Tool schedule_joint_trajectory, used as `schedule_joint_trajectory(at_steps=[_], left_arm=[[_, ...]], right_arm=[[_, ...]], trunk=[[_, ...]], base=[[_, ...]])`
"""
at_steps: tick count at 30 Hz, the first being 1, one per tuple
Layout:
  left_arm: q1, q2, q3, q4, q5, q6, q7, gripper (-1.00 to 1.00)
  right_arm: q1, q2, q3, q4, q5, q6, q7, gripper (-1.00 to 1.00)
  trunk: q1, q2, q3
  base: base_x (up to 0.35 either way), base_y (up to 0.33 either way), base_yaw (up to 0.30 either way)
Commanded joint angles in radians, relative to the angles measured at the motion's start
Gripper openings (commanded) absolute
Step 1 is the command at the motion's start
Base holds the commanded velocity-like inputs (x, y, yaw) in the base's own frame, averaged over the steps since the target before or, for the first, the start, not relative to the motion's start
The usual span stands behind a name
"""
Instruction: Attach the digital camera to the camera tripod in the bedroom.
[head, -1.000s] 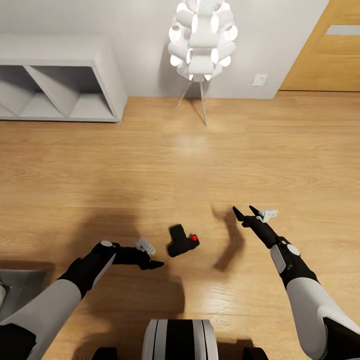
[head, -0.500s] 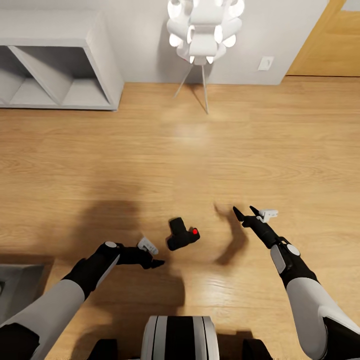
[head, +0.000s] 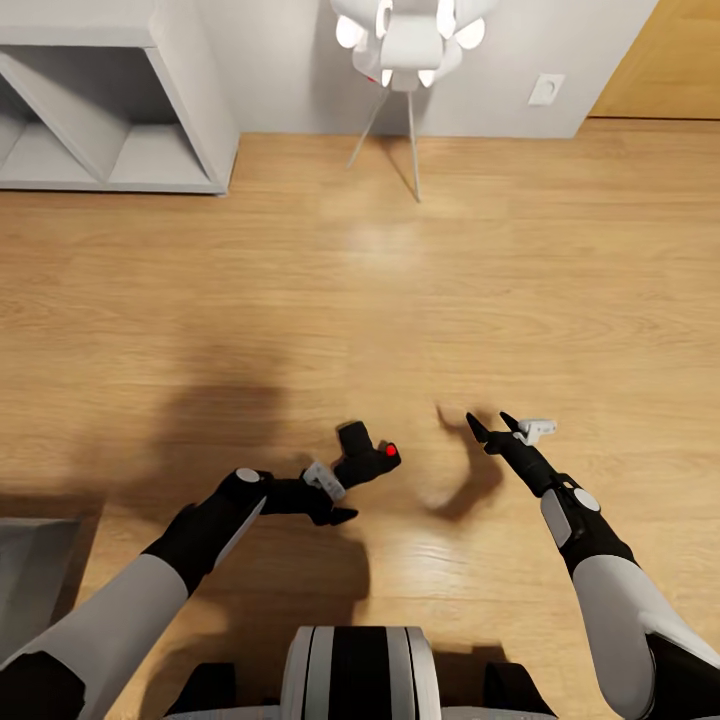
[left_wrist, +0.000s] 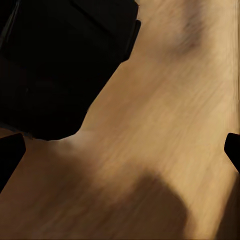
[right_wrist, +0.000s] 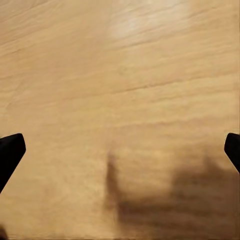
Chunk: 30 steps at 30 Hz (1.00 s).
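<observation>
The digital camera (head: 366, 463) lies on the wood floor (head: 400, 300), red button showing. The left gripper (head: 335, 500), fingers spread, sits just near and left of it, not grasping. The right gripper (head: 488, 428) hangs released, well right. A white lamp (head: 405, 30) stands far by the wall.
</observation>
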Motion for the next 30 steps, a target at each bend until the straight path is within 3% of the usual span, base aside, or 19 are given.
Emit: schedule_joint_trajectory(at_steps=[1,9,23,24,30], left_arm=[[-0.001,0.002,-0.007,-0.017,0.005,0.022,0.0,1.0],[-0.001,0.009,-0.023,-0.151,0.005,0.136,0.001,1.0],[-0.001,0.02,-0.024,-0.262,0.004,0.193,-0.001,1.0],[-0.001,0.041,-0.024,-0.271,0.003,0.2,-0.001,1.0],[-0.001,0.071,-0.022,-0.311,0.003,0.203,-0.002,1.0]], right_arm=[[-0.001,0.0,-0.003,0.001,-0.006,0.001,0.008,1.0],[-0.001,0.0,-0.003,0.002,-0.006,0.001,0.008,1.0],[-0.001,0.002,-0.003,0.002,-0.006,0.001,0.008,1.0],[-0.001,0.002,-0.003,0.001,-0.006,0.001,0.008,1.0],[-0.001,0.002,-0.003,0.003,-0.006,0.001,0.008,1.0]], trunk=[[0.0,0.0,-0.004],[0.004,-0.002,-0.035],[0.01,-0.006,-0.09],[0.011,-0.006,-0.093],[0.013,-0.007,-0.116]], base=[[0.0,0.0,0.0],[0.0,0.0,0.0],[0.0,0.0,0.0],[0.0,0.0,0.0],[0.0,0.0,0.0]])
